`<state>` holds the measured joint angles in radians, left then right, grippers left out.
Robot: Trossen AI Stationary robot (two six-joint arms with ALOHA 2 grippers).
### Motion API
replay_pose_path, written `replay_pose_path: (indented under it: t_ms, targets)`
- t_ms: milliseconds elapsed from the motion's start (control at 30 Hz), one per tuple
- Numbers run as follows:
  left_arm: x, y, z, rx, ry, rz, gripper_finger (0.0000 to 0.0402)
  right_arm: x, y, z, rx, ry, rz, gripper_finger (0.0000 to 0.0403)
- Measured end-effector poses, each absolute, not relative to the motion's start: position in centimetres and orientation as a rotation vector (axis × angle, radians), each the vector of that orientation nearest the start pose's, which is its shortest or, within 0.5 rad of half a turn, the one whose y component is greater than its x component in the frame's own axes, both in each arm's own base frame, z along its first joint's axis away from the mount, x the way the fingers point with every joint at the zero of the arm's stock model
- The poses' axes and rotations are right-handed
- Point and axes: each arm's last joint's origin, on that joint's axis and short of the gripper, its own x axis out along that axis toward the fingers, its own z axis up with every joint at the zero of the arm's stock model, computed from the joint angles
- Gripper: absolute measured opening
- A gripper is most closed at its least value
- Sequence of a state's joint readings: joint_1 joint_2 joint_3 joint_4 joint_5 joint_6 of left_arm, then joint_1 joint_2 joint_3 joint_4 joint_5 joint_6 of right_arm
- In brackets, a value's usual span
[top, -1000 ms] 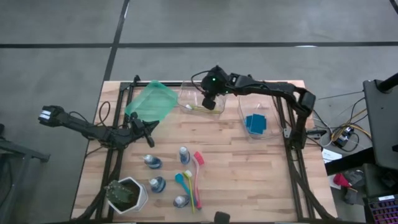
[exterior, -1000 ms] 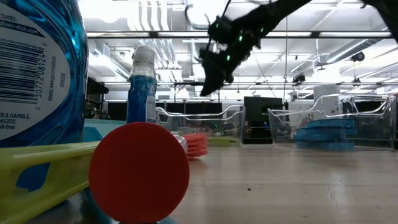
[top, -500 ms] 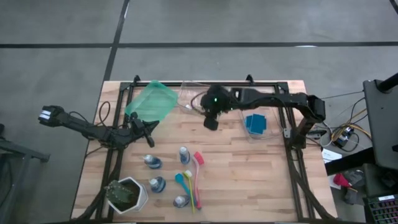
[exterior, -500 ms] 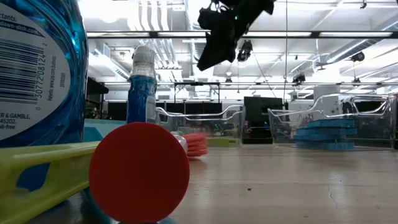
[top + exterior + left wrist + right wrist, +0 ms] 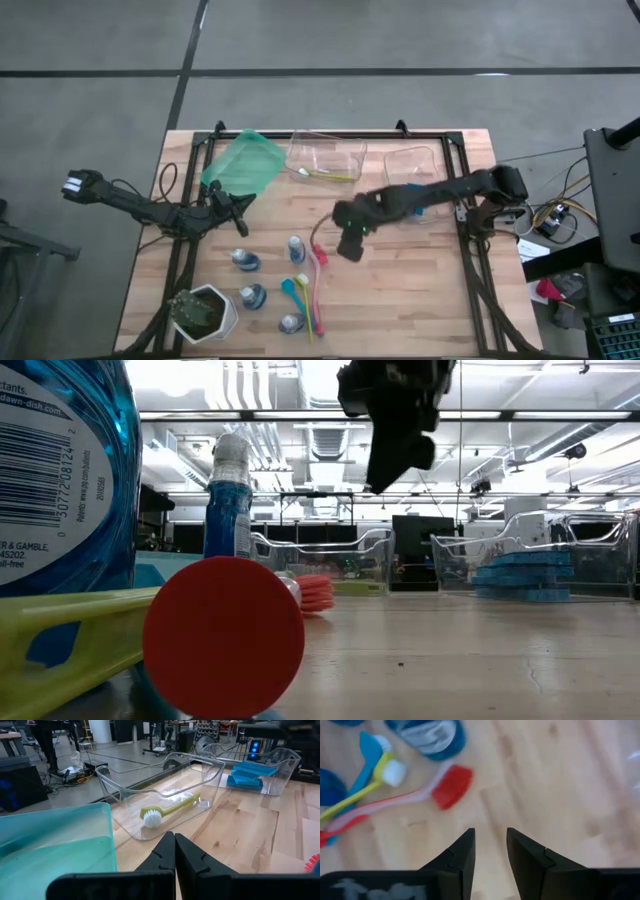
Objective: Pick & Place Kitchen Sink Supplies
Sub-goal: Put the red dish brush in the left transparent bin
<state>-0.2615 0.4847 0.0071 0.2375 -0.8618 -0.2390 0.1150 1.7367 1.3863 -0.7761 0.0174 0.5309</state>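
Right claw (image 5: 349,247), fingers slightly parted and holding nothing, hovers over mid-tabletop (image 5: 400,290). I judge the thin pink long-handled plastic brush (image 5: 319,268) its target: light, stiff, slippery, best pinched mid-handle. It lies flat just beside the claw, toward the tabletop's front edge, among bottles and brushes. Left claw (image 5: 174,851), closed and empty, waits near the left edge.

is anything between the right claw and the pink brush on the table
Nothing visible. The right claw hangs open above bare wood, and the pink brush lies just ahead of it with only tabletop between. A bottle of blue liquid and the yellow-green brush sit past the pink brush's head, not in the path.
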Motion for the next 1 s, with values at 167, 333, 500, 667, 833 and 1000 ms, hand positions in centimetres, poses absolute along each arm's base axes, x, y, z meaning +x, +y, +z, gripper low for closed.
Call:
replay_pose_path:
  t_ms: [167, 333, 500, 667, 833, 1000]
  targets:
    - [11.7, -0.9, 14.7, -0.101, 0.134, 0.617, 0.0, 35.3, 7.0, 23.8, 0.453, 1.07, -0.177, 0.0109]
    - [11.7, -0.9, 14.7, -0.101, 0.134, 0.618, 0.0, 35.5, 8.7, 22.9, 0.501, 0.982, -0.111, 0.0116]
    - [11.7, -0.9, 14.7, -0.101, 0.134, 0.617, 0.0, 35.3, 9.4, 21.3, 0.548, 0.928, -0.086, 0.0118]
    - [11.7, -0.9, 14.7, -0.101, 0.134, 0.618, 0.0, 35.2, 9.4, 19.8, 0.636, 0.835, -0.094, 0.0112]
    - [11.7, -0.9, 14.7, -0.101, 0.134, 0.618, 0.0, 34.7, 8.7, 18.4, 0.626, 0.808, -0.179, 0.0114]
    - [11.7, -0.9, 14.7, -0.101, 0.134, 0.618, 0.0, 34.6, 8.7, 17.8, 0.648, 0.734, -0.161, 0.0118]
